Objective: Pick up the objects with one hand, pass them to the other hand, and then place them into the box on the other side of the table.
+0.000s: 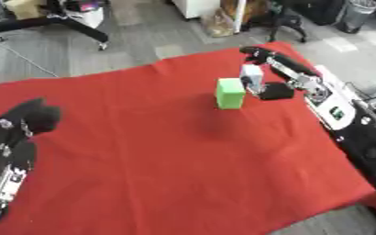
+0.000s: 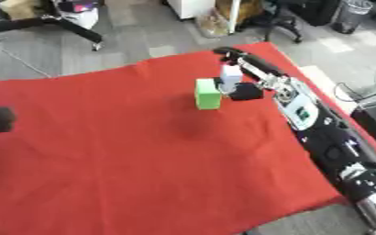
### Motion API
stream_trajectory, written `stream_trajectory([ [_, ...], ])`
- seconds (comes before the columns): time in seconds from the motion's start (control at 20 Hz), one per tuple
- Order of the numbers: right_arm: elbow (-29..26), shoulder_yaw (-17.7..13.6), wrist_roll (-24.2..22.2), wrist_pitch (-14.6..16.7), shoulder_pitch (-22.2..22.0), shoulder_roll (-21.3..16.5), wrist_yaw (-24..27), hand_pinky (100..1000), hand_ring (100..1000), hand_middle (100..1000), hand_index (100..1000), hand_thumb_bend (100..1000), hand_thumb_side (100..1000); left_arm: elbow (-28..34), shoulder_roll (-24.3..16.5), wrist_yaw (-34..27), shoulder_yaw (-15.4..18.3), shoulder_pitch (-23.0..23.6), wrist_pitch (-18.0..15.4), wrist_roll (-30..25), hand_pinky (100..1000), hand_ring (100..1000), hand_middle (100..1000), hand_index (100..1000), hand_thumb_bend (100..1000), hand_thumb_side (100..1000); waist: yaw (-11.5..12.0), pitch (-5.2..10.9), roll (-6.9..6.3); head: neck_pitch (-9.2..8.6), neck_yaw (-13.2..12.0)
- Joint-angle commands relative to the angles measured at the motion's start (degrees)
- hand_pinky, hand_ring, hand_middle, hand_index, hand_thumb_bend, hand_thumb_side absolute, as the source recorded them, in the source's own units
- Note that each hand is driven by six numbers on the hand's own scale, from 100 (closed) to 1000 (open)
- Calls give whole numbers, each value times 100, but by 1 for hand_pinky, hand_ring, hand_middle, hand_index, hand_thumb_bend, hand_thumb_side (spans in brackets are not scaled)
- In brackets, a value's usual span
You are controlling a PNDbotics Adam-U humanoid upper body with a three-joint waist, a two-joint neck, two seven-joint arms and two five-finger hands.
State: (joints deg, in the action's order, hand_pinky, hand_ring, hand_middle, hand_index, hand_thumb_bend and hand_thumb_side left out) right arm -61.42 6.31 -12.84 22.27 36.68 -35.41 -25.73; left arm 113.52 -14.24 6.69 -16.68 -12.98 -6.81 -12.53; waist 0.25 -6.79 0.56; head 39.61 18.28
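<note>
A bright green block (image 1: 229, 93) shows over the red cloth (image 1: 143, 151), right of centre towards the back. My right hand (image 1: 274, 91) is against the block's right side, with a pale white piece (image 1: 252, 77) touching the block and a dark thumb just below it. The hand is open, not closed on the block. A faint dark patch lies on the cloth a little nearer than the block, and the block stands on the surface. My right arm (image 1: 335, 110) runs along the table's right edge. My left hand (image 1: 30, 117) is at the lower left, a dark rounded shape away from the block.
The red cloth covers the whole table; its far edge runs askew across the top. Beyond it is grey floor with a chair base (image 1: 71, 25), a bag (image 1: 219, 23) and a bin (image 1: 358, 13). A white panel (image 1: 344, 92) lies past the right edge.
</note>
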Motion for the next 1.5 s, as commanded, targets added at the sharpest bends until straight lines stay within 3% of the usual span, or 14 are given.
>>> stream_trajectory([
  [0.05, 507, -19, -58, 38, 266, -20, -353, 914, 947, 1000, 1000, 100, 611, 107, 57, 23, -60, -35, 71, -76, 831, 814, 787, 940, 100, 808, 32, -52, -18, -115, 135],
  [0.25, 929, -36, -24, 140, 499, 131, -661, 928, 962, 1000, 1000, 100, 664, 107, 114, 21, -120, -64, 107, -139, 830, 810, 784, 940, 100, 817, 94, -86, -62, -179, 279],
  [0.6, 1082, -23, 198, 196, 725, 246, -1146, 995, 1000, 1000, 1000, 100, 581, 107, 159, 60, -190, -91, 126, -215, 828, 803, 777, 941, 100, 822, 181, -128, -96, -240, 453],
  [0.7, 1101, -13, 264, 174, 757, 257, -1403, 995, 1000, 1000, 1000, 100, 592, 107, 172, 74, -208, -99, 121, -244, 828, 802, 776, 941, 100, 822, 204, -136, -105, -255, 494],
  [1.0, 1384, -23, 23, 162, 734, 289, -2049, 988, 1000, 1000, 1000, 100, 769, 107, 181, 102, -221, -109, 109, -260, 828, 799, 773, 941, 100, 825, 250, -163, -113, -297, 584],
  [1.1, 1506, -50, -122, 172, 717, 303, -2150, 982, 993, 1000, 1000, 100, 785, 107, 189, 104, -234, -114, 109, -279, 828, 799, 772, 941, 100, 826, 257, -169, -113, -308, 596],
  [1.25, 1579, -85, -298, 219, 692, 307, -2228, 946, 951, 992, 1000, 100, 678, 107, 191, 112, -233, -113, 111, -291, 827, 798, 772, 941, 100, 828, 251, -175, -113, -312, 635],
  [1.35, 1573, -98, -352, 237, 678, 295, -2257, 864, 829, 927, 1000, 100, 240, 107, 193, 114, -235, -109, 116, -295, 827, 798, 771, 942, 100, 829, 244, -175, -112, -315, 663],
  [1.45, 1511, -137, -234, 227, 668, 283, -2259, 750, 684, 825, 957, 100, 229, 107, 198, 116, -238, -105, 122, -301, 827, 797, 770, 942, 100, 830, 236, -174, -112, -318, 670],
  [1.5, 1451, -161, -61, 217, 663, 275, -2238, 649, 573, 724, 885, 100, 216, 107, 199, 119, -237, -101, 125, -302, 827, 797, 770, 942, 100, 830, 232, -173, -113, -318, 667],
])
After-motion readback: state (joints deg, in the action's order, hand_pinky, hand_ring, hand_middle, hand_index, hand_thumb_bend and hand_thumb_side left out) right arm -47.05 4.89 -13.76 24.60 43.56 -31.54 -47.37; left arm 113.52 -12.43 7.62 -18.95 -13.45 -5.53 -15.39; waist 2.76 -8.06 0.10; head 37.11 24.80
